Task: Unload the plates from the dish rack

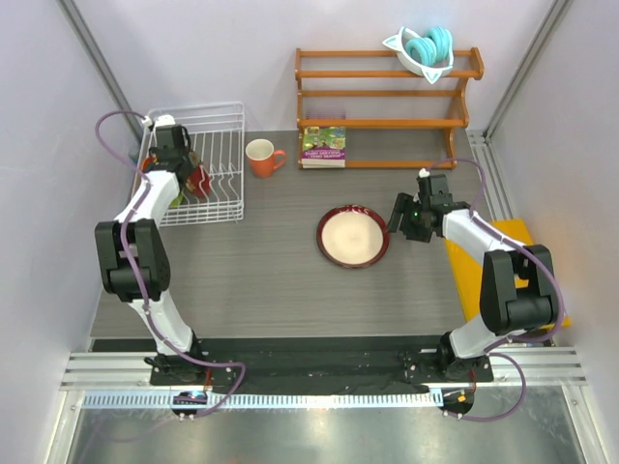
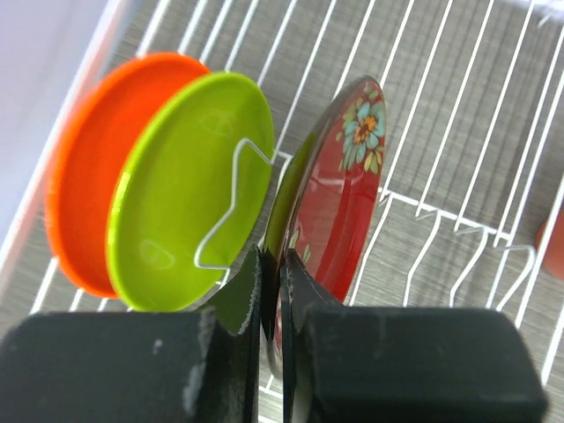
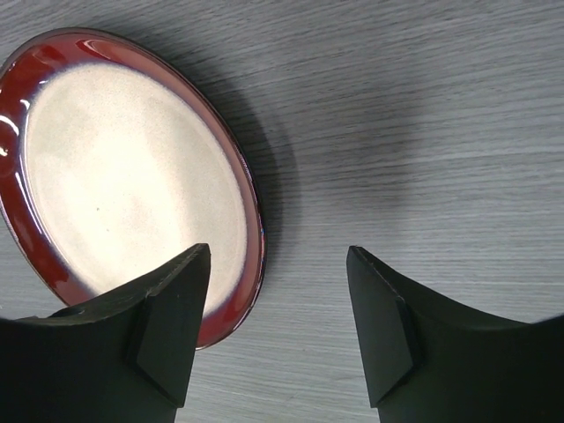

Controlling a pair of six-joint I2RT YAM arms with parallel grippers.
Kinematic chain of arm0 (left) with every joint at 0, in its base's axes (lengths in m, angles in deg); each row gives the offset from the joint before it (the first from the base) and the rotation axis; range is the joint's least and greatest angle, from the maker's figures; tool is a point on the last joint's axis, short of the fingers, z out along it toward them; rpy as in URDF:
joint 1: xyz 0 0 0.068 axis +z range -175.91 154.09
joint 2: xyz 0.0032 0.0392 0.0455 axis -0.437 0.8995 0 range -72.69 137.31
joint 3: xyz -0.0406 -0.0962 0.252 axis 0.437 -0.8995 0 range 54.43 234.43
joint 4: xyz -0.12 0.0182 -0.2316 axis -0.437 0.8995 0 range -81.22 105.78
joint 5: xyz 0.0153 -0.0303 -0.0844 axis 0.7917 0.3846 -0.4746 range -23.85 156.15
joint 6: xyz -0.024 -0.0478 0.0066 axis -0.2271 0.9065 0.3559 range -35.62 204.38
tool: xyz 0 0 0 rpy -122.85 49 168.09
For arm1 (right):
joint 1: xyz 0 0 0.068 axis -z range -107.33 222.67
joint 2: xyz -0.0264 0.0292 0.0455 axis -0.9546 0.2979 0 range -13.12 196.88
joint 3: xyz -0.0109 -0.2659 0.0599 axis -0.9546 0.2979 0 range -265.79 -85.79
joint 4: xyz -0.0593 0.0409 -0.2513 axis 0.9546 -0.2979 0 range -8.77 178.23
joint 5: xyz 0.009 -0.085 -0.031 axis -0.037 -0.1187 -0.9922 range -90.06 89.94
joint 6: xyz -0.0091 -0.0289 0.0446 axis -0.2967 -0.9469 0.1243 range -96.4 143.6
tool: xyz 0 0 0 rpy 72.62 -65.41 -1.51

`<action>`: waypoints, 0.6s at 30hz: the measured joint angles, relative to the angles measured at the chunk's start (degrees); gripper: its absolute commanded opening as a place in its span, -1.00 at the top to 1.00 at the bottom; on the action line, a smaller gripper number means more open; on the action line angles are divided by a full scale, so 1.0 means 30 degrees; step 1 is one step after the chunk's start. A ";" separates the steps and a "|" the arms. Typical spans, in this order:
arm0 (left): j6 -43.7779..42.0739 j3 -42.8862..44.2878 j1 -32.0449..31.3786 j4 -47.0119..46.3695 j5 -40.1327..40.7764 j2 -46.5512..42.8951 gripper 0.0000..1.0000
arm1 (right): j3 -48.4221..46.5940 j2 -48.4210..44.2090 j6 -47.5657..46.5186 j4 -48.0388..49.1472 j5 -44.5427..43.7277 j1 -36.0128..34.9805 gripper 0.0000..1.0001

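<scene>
Grip | left jaws clamped on rim of red floral plate (image 2: pixel 339 203), upright in dish rack (image 1: pixel 218 164) beside lime green plate (image 2: pixel 181 189) | you should lift straight up, clearing slot wires (image 2: pixel 232 187) | right jaws wide over bench (image 1: pixel 271 280)

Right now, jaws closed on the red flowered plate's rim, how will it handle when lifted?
The red flowered plate looks glossy and stiff, so it may slip. Held by the left gripper at one edge only, it will likely swing. Upright between rack wires, it could snag.
</scene>
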 measured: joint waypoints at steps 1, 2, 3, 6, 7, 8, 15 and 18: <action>-0.0007 0.0000 -0.0073 0.0000 0.0197 -0.0197 1.00 | 0.0000 -0.0146 0.0000 -0.0073 -0.0102 0.0000 -0.41; -0.0007 0.0000 -0.0197 0.0007 0.0510 -0.0466 1.00 | 0.0000 -0.0299 0.0000 -0.0124 -0.0189 0.0000 -0.42; -0.0029 0.0000 -0.0270 0.0022 0.0721 -0.0663 1.00 | 0.0000 -0.0503 0.0000 -0.0175 -0.0255 0.0000 -0.43; -0.0211 0.0000 -0.0707 0.0051 0.1749 -0.1428 1.00 | 0.0000 -0.1049 0.0000 -0.0226 -0.0459 0.0000 -0.46; -0.0321 0.0000 -0.0889 0.0058 0.2164 -0.1647 1.00 | 0.0000 -0.1166 0.0000 -0.0248 -0.0525 0.0000 -0.47; -0.0452 -0.0007 -0.1042 0.0073 0.2470 -0.1829 1.00 | 0.0000 -0.1268 0.0000 -0.0255 -0.0612 0.0000 -0.47; -0.1056 -0.0299 -0.1749 0.0328 0.3716 -0.3373 1.00 | 0.0000 -0.1413 -0.0029 -0.0517 -0.0925 0.0000 -0.83; -0.1078 -0.0299 -0.1872 0.0619 0.3708 -0.3883 1.00 | 0.0000 -0.1596 -0.0102 -0.0678 -0.0984 0.0000 -0.90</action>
